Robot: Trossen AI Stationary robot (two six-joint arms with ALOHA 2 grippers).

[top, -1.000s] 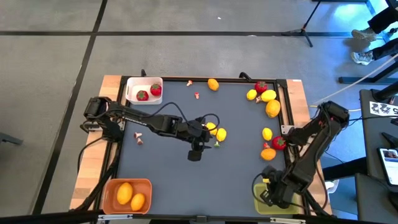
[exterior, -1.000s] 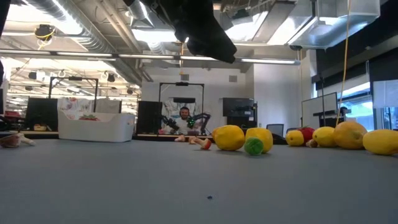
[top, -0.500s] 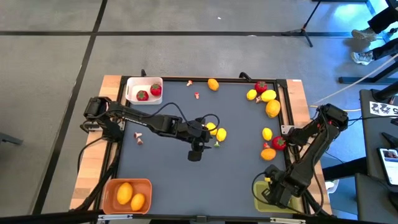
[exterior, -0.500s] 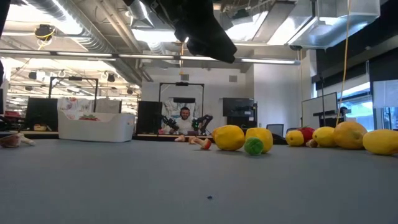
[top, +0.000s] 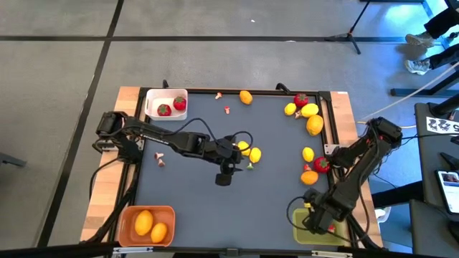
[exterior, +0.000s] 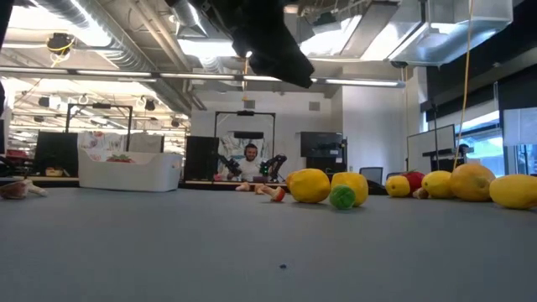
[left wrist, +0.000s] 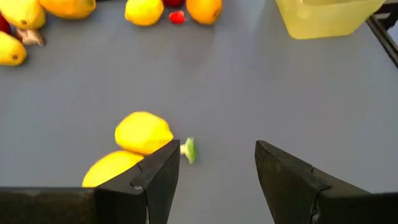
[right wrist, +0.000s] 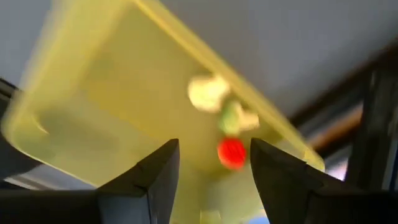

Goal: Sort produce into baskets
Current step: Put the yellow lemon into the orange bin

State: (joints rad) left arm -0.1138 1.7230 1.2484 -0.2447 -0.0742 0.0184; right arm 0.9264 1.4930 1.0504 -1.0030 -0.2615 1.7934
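My left gripper (top: 228,174) hovers open and empty at the table's middle. In the left wrist view (left wrist: 217,165) two yellow lemons (left wrist: 143,132) lie just outside one finger. A tiny green bit (left wrist: 189,150) lies on the table ahead of the fingers. My right gripper (top: 315,217) is open and empty above the olive-green basket (top: 300,231) at the near right corner. The right wrist view (right wrist: 214,171) shows a red bit (right wrist: 231,152), a green bit and a pale bit on that basket's floor (right wrist: 112,106). The two lemons (exterior: 309,184) rest on the table.
The white basket (top: 154,95) at the far left holds two strawberries. The orange basket (top: 129,215) at the near left holds two yellow-orange fruits. Lemons, strawberries and an orange (top: 309,177) lie along the right side. An orange (top: 246,97) lies at the far edge and small bits (top: 159,155) lie at the left.
My right gripper has shifted slightly above the olive-green basket.
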